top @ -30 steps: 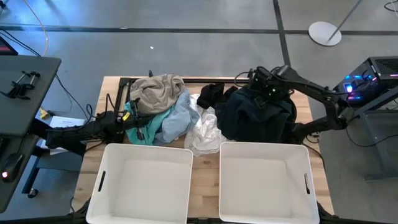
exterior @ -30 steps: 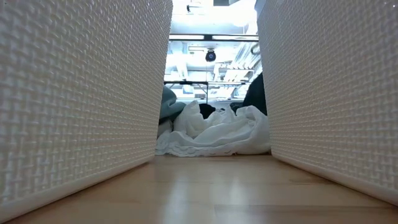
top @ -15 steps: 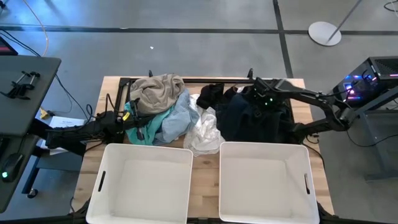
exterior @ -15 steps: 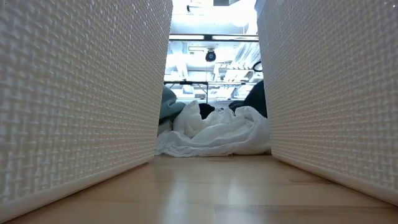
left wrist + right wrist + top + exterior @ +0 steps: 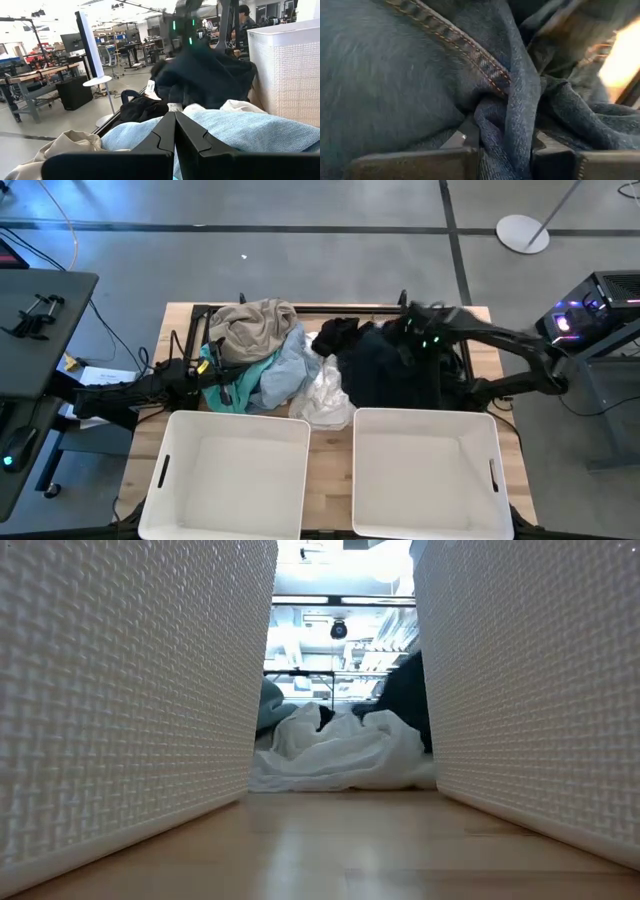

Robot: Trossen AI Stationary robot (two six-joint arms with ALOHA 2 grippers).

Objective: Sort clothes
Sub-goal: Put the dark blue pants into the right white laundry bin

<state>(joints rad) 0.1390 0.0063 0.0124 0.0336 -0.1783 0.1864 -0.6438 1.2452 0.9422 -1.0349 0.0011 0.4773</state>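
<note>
Right end effector (image 5: 418,340): clenched on a fold of the charcoal denim garment (image 5: 395,370), which lies at the counter's (image 5: 330,465) far right, behind the right white basket (image 5: 428,475). Left end effector (image 5: 174,131): fingers pressed together on nothing, held raised at the left edge beside the beige (image 5: 252,325), teal (image 5: 240,385) and pale blue-grey (image 5: 287,370) garments. White garment (image 5: 340,755): crumpled mid-counter between both heaps, with a black garment (image 5: 335,333) behind it.
</note>
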